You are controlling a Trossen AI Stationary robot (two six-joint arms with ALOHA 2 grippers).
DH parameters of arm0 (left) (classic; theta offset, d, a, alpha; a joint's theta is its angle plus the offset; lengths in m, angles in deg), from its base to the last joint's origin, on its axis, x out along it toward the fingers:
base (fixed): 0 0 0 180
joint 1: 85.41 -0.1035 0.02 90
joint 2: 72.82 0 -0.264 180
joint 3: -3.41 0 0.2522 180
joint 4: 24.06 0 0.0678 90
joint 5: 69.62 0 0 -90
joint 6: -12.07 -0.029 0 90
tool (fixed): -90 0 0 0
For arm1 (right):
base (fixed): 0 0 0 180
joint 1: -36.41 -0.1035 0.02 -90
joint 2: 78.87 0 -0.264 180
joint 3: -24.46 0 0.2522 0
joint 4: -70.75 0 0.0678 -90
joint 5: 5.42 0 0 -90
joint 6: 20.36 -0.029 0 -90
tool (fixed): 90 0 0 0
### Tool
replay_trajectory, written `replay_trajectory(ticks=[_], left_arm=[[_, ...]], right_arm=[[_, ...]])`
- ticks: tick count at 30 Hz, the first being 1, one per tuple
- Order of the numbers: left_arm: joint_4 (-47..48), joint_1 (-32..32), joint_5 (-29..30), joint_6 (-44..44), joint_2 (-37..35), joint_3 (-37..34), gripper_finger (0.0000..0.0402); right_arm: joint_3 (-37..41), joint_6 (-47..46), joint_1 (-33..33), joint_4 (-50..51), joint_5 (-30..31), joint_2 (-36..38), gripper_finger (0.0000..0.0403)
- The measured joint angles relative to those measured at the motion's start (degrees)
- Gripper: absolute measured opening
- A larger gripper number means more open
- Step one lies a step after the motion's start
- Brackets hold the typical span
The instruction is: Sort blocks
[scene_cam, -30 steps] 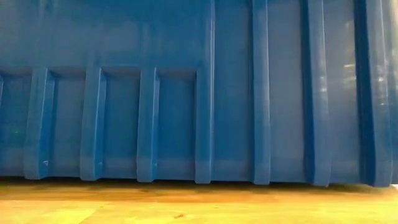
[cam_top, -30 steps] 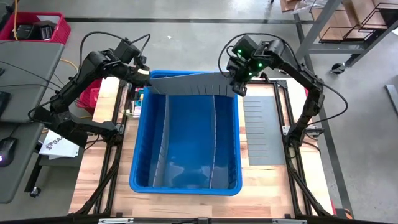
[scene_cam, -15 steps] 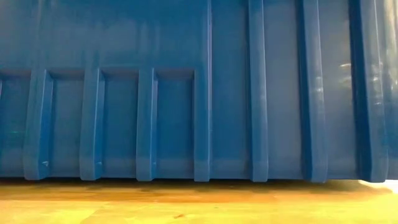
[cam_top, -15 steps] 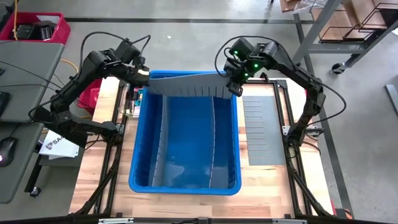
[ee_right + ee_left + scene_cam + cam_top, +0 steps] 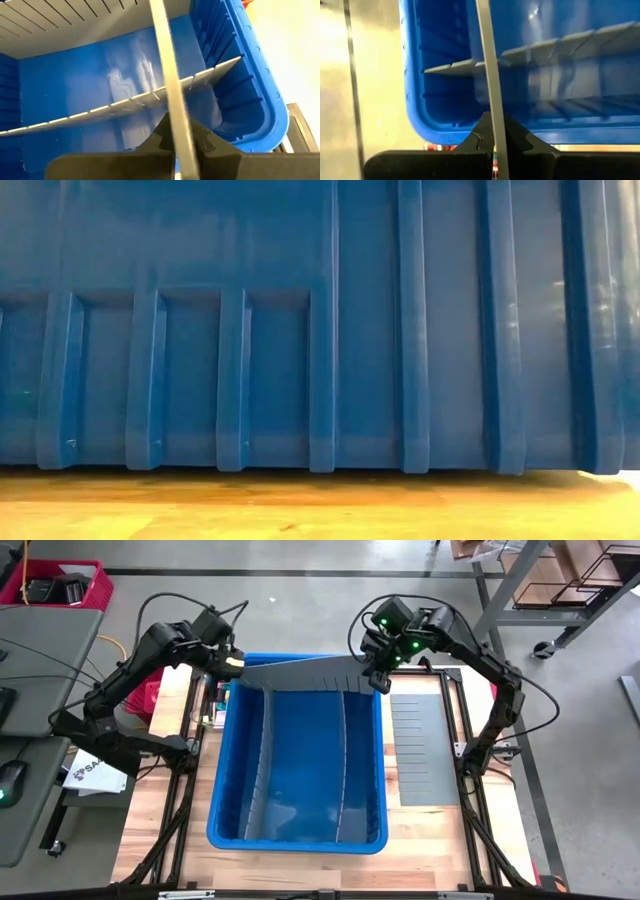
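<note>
A thin grey divider panel [image 5: 305,675] hangs across the far end of the large blue bin [image 5: 225,830], held at both ends. My left gripper [image 5: 232,664] is shut on its left end and my right gripper [image 5: 377,674] on its right end. In each wrist view the panel shows edge-on, in the left [image 5: 487,75] and in the right [image 5: 167,75], between that gripper's fingers [image 5: 494,134] [image 5: 179,134]. Two more grey dividers [image 5: 340,770] stand inside the bin, running near to far. The small coloured blocks do not show plainly in any view. My left gripper pinches the panel's left end [image 5: 493,125] between its two fingers, one on each face. The fingers come from the table's left, slanting down. The panel stands on edge, above the bin's far rim. My right gripper pinches the panel's right end [image 5: 176,122] between its two fingers, one on each face. The fingers come from the table's right, slanting down. The panel stands on edge, over the bin's far end.
Another slotted grey panel [image 5: 420,745] lies flat on the table right of the bin. The bin's near wall [image 5: 300,330] fills the low view. A red crate [image 5: 60,585] and a grey desk [image 5: 30,710] stand left of the table.
My right gripper has gone a little toward the table's left with the panel's right end. The bin has slid slightly toward the table's left. Both grippers have stayed shut on the panel.
</note>
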Motion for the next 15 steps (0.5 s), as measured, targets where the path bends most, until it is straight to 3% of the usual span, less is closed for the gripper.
replay_trajectory(ticks=[3,15], left_arm=[[0.91,0.99,-3.97,2.31,-0.54,2.82,0.0001],[3.36,0.15,-6.53,2.76,0.56,6.38,0.0001]], right_arm=[[-0.06,0.17,0.28,0.73,0.42,0.23,0.0],[-0.17,0.61,0.59,0.22,0.85,0.19,0.0]])
